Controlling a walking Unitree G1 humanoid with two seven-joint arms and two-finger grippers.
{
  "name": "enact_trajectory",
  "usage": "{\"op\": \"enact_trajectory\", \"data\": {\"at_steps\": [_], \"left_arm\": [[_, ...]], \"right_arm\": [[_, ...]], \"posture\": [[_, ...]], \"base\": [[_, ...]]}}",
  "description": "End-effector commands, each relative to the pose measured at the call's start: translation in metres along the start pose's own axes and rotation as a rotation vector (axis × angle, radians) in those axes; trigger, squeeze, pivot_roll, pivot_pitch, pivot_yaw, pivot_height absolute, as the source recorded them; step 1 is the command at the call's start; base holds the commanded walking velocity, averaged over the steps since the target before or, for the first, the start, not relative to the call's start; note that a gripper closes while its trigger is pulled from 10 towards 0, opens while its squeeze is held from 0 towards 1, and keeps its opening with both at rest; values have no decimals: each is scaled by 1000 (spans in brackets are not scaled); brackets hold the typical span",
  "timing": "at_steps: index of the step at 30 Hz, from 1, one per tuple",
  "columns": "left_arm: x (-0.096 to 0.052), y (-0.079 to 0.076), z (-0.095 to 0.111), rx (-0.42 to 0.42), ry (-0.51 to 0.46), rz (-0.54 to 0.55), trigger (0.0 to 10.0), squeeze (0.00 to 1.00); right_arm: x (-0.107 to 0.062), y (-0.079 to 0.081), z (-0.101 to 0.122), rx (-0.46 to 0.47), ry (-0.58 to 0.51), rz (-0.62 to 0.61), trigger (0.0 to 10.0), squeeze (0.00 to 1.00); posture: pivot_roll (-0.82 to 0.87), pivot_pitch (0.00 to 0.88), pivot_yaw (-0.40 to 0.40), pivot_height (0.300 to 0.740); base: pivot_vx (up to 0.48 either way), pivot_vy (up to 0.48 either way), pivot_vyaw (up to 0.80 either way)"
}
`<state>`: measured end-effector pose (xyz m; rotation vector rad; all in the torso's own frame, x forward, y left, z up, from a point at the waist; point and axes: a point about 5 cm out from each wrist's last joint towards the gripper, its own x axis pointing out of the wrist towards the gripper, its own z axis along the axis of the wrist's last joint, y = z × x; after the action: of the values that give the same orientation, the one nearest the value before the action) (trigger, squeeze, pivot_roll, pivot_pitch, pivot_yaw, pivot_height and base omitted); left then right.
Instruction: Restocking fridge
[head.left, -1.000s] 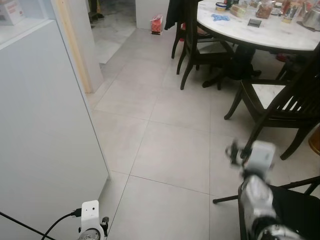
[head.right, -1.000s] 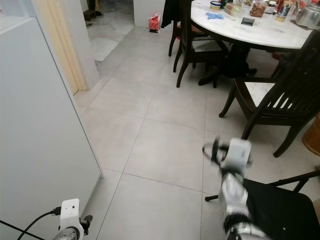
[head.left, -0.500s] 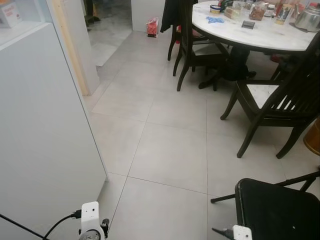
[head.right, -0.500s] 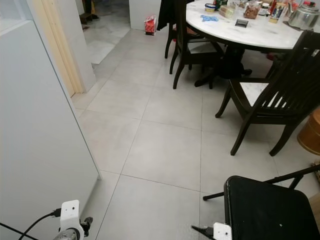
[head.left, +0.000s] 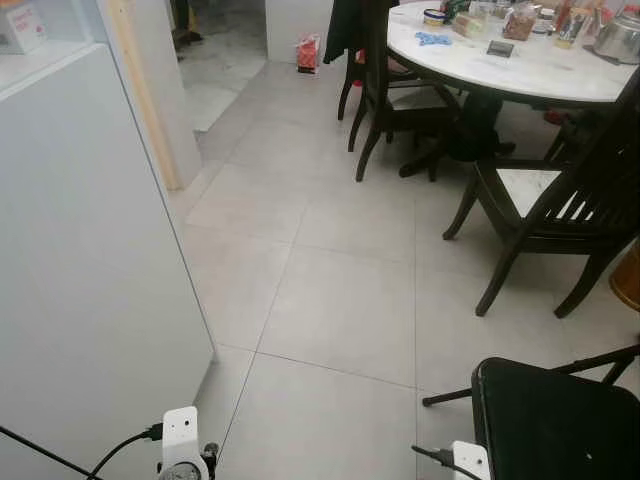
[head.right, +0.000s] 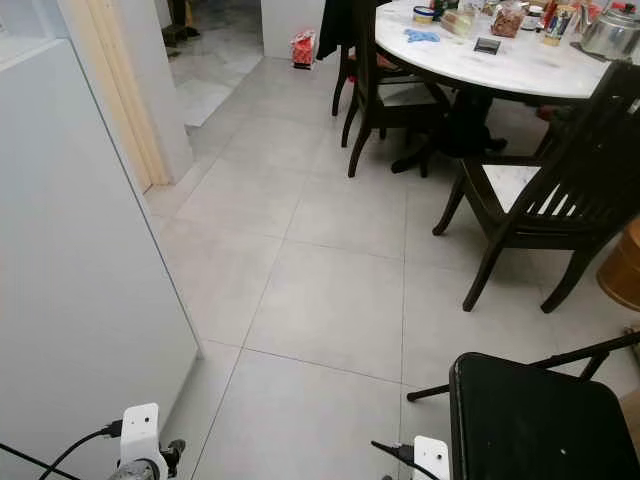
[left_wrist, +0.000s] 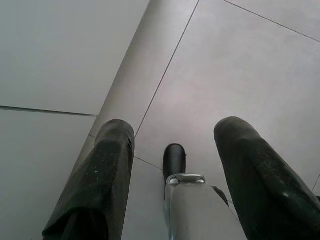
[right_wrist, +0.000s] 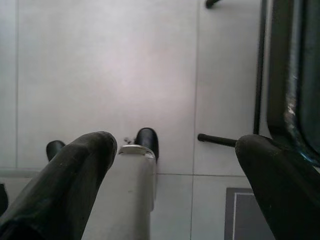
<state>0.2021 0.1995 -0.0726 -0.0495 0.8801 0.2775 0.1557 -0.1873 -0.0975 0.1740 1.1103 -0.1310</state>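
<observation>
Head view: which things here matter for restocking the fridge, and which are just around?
Job:
white fridge door
left gripper, open, empty
right gripper, open, empty

Just around:
round table with jars and a kettle
dark wooden chairs
black folding chair
red bag

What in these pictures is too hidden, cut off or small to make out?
- Items on the round table: too small and far to name in the eye views; the table itself is cut by the top edge.
- White panel on the left: cut by the picture edge, so whether it is the fridge is unclear.
- Black folding chair: cut by the bottom edge.
- Room past the doorway: mostly hidden by the wall.
</observation>
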Motion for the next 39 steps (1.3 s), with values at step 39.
{"op": "enact_trajectory", "data": {"at_steps": [39], "left_arm": [[-1,3,-9,24,35,-6,10000,0]], "right_arm": [[0,9,-13,-42,18,23,10000,0]], "posture": [[30,0,-39,740]], "base": [[0,0,656]]}}
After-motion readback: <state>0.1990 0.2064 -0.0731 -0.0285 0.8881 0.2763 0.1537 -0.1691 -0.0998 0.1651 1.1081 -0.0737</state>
